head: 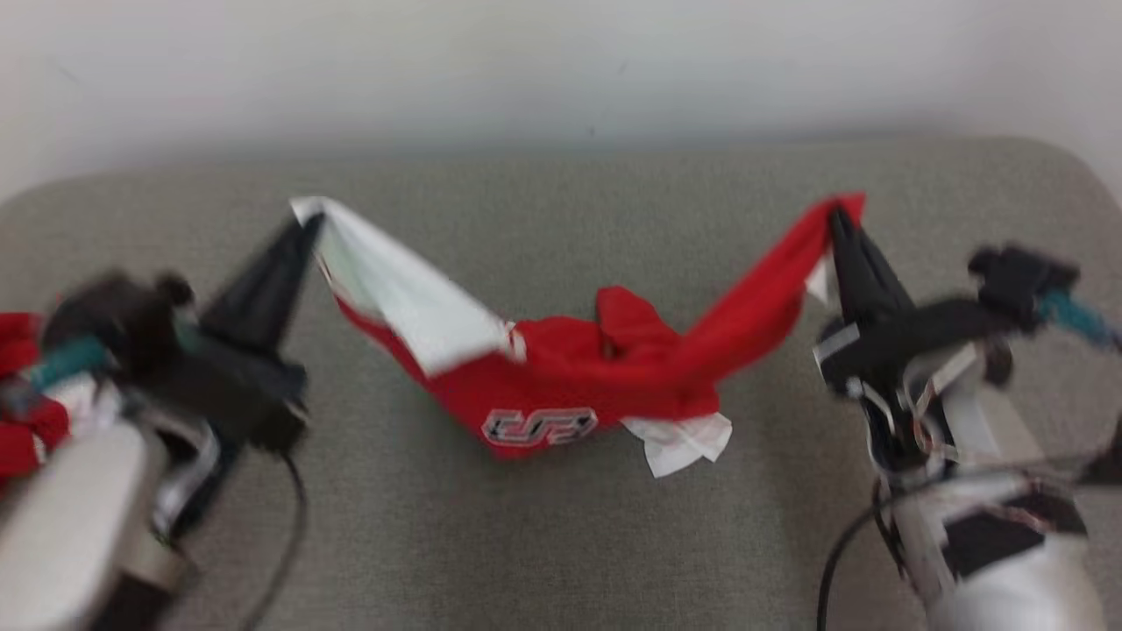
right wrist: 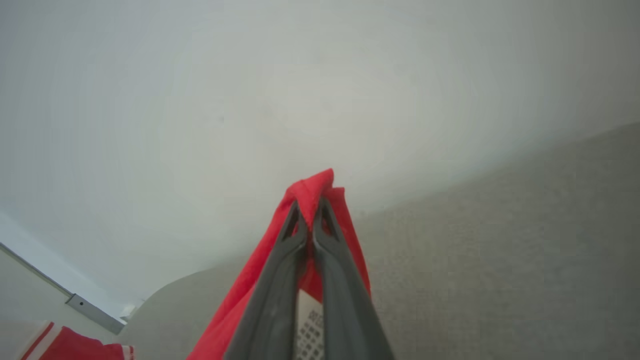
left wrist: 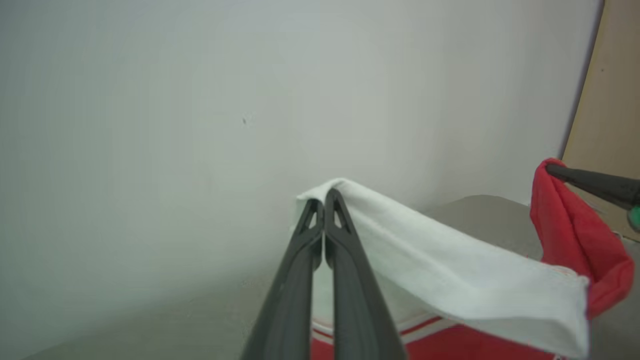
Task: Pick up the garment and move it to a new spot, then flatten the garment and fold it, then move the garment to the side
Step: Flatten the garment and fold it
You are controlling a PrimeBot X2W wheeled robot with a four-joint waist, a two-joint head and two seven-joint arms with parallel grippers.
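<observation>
A red and white garment (head: 561, 377) hangs stretched between my two grippers above the grey cushioned surface (head: 561, 543), sagging in the middle where a white logo shows. My left gripper (head: 308, 224) is shut on its white corner, seen close in the left wrist view as the white fold (left wrist: 450, 280) pinched at the gripper (left wrist: 324, 197). My right gripper (head: 838, 216) is shut on the red corner; in the right wrist view the red cloth (right wrist: 310, 192) wraps over the shut gripper (right wrist: 311, 205). The right gripper's fingers (left wrist: 595, 184) also show in the left wrist view.
More red and white cloth (head: 19, 394) lies at the far left edge behind my left arm. A pale wall (head: 561, 70) rises just behind the cushioned surface. A tan panel (left wrist: 612, 100) stands at the right in the left wrist view.
</observation>
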